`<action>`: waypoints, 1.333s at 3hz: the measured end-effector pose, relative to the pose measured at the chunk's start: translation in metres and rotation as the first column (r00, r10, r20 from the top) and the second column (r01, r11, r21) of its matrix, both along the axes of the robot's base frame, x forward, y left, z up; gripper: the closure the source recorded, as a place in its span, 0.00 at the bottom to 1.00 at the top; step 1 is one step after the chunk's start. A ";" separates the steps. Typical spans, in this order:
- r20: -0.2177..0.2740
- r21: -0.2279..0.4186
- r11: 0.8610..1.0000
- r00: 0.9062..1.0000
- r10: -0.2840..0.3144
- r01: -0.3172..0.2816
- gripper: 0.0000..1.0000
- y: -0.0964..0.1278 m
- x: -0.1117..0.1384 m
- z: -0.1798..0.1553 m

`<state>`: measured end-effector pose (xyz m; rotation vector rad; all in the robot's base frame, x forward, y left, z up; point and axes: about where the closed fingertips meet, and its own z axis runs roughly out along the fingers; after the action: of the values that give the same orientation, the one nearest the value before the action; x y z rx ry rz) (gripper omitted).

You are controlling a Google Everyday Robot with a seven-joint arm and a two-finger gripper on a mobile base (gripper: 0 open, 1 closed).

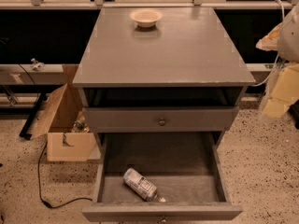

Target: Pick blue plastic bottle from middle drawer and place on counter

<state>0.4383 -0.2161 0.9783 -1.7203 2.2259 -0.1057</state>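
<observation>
The blue plastic bottle (139, 184) lies on its side on the floor of the pulled-out middle drawer (187, 186), left of centre and near the front wall, cap towards the front right. The counter (159, 55) is the flat grey cabinet top above it. My gripper (279, 97) shows as a blurred pale yellow and white shape at the right edge of the view. It is beside the cabinet's right side, at about counter height, well apart from the bottle and the drawer.
A cream bowl (146, 17) stands at the back middle of the counter. A closed drawer front with a round knob (162, 122) sits above the open drawer. An open cardboard box (60, 120) and a black cable (46, 190) lie on the floor at the left.
</observation>
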 end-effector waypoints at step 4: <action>-0.100 0.251 0.968 0.995 0.000 0.026 0.00 0.041 0.012 -0.120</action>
<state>0.4502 -0.1750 0.8579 -1.6044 2.2094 0.2552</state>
